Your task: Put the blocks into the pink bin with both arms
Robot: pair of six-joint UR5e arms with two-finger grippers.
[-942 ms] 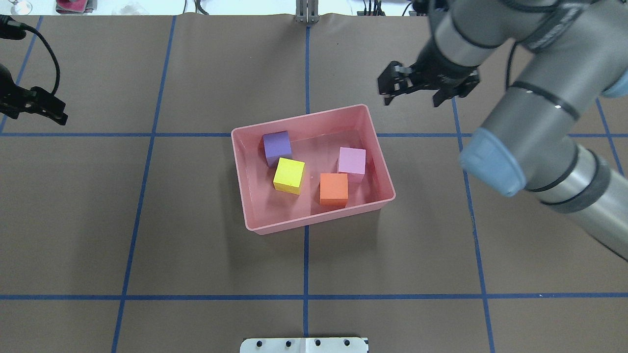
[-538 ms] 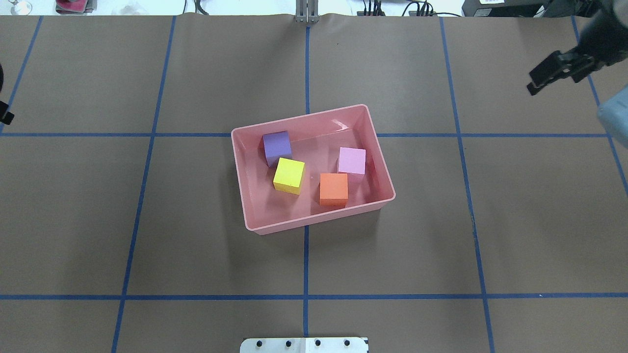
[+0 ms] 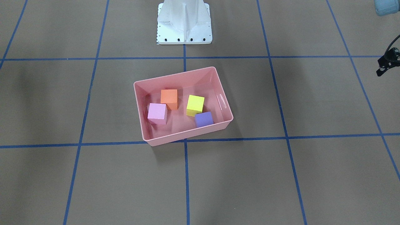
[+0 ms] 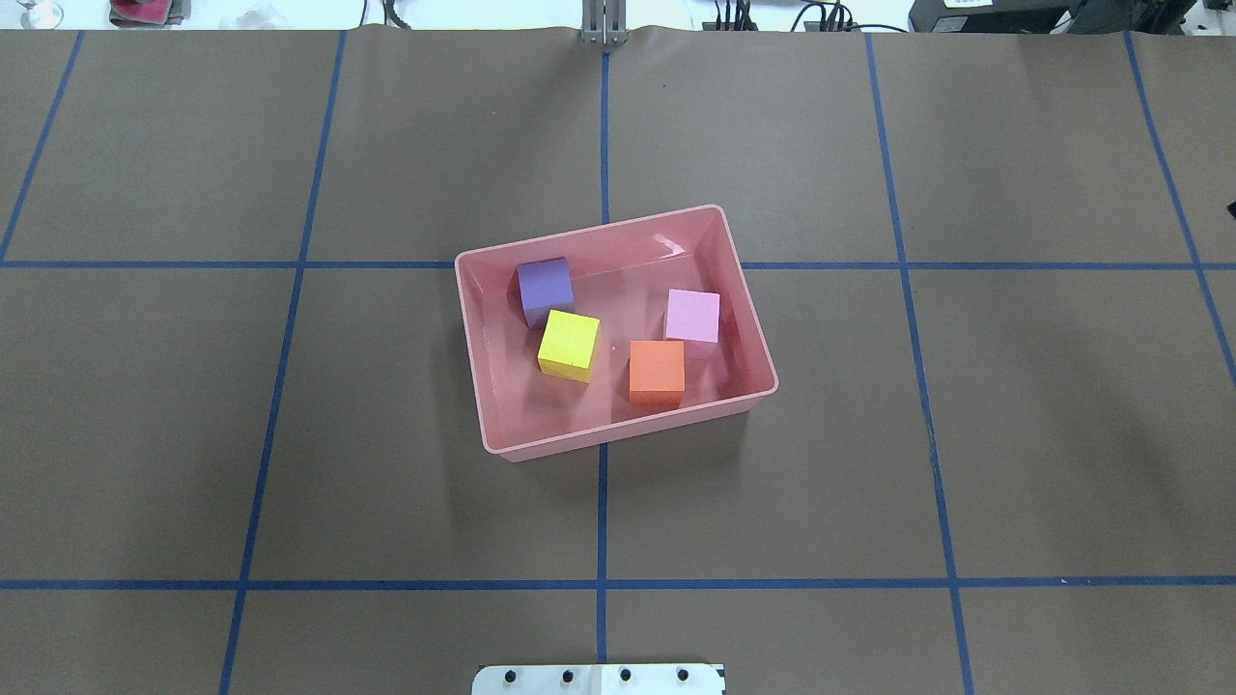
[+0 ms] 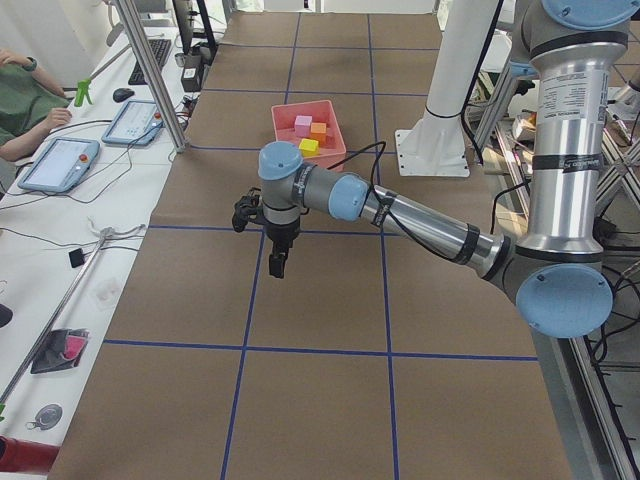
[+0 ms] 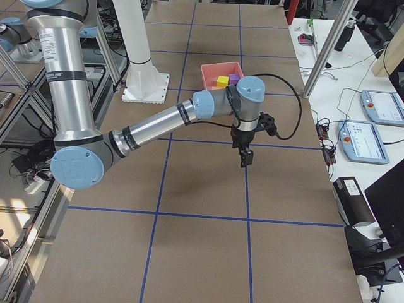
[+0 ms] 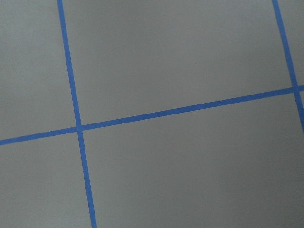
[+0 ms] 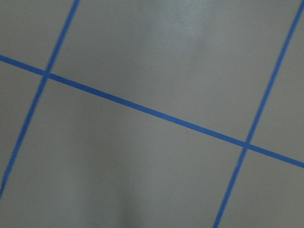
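The pink bin (image 4: 628,425) sits at the middle of the table, slightly turned. All four blocks lie inside it: purple (image 4: 546,288), yellow (image 4: 569,344), light pink (image 4: 692,317) and orange (image 4: 657,370). The front-facing view shows the same bin (image 3: 184,136) with the four blocks. Both arms are drawn back from the bin. My left gripper (image 5: 277,265) hangs over bare table towards the table's left end. My right gripper (image 6: 245,158) hangs over bare table towards the right end. I cannot tell whether either is open or shut. Both wrist views show only brown table and blue tape.
The white base pedestal (image 3: 184,25) stands at the robot's side of the table. Blue tape lines grid the brown table cover. Operators' desks with tablets (image 5: 55,165) and cables lie beyond the table's far edge; a person (image 5: 20,100) sits there.
The right gripper moved from near the bin's far right corner out past the overhead view's right edge. The left gripper left that view on the left. The blocks did not move.
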